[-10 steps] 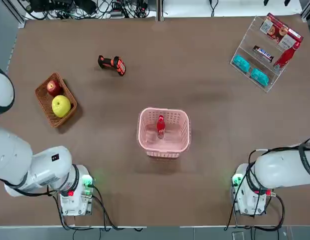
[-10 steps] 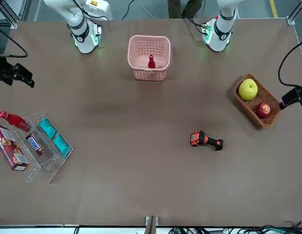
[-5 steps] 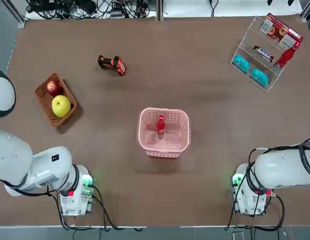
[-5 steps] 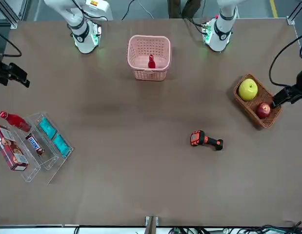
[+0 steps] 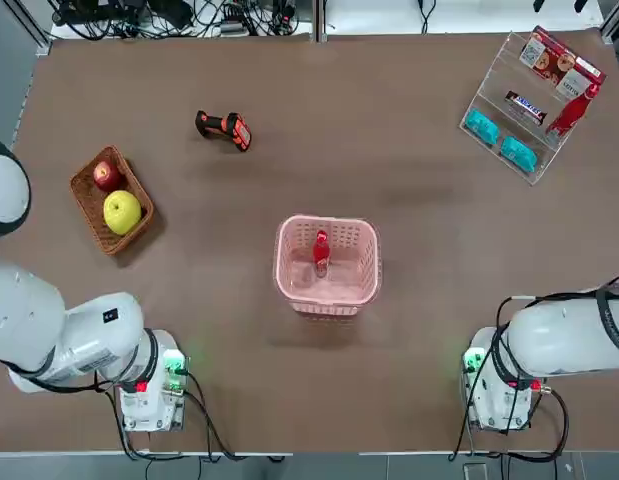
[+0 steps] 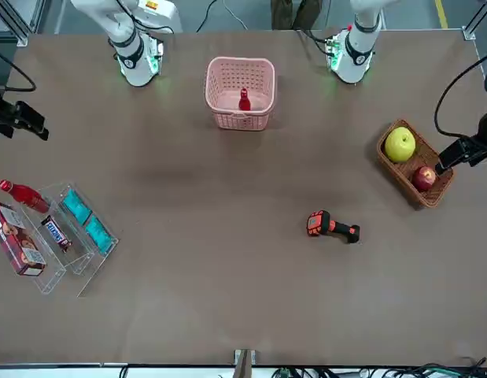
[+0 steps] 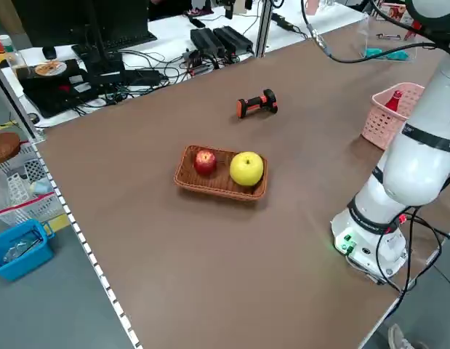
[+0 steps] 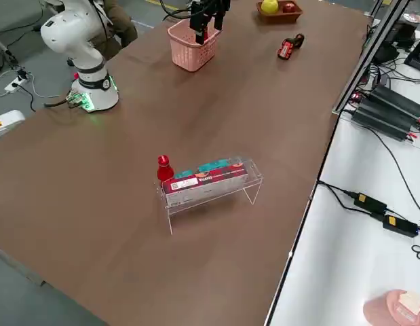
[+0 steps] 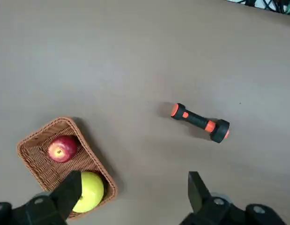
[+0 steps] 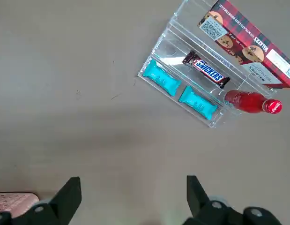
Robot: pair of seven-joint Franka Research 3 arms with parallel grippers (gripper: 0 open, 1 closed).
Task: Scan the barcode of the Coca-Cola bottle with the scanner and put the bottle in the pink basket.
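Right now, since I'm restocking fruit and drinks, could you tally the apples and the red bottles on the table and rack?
Red apple: 1
Yellow-green apple: 1
Small red bottle in the pink basket: 1
Red bottle on the clear rack: 1
Total: 4

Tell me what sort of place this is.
Probably a robotics lab or test workshop: two arms, a left arm and a right arm, mounted at one table, with tangled cables and a monitor nearby.
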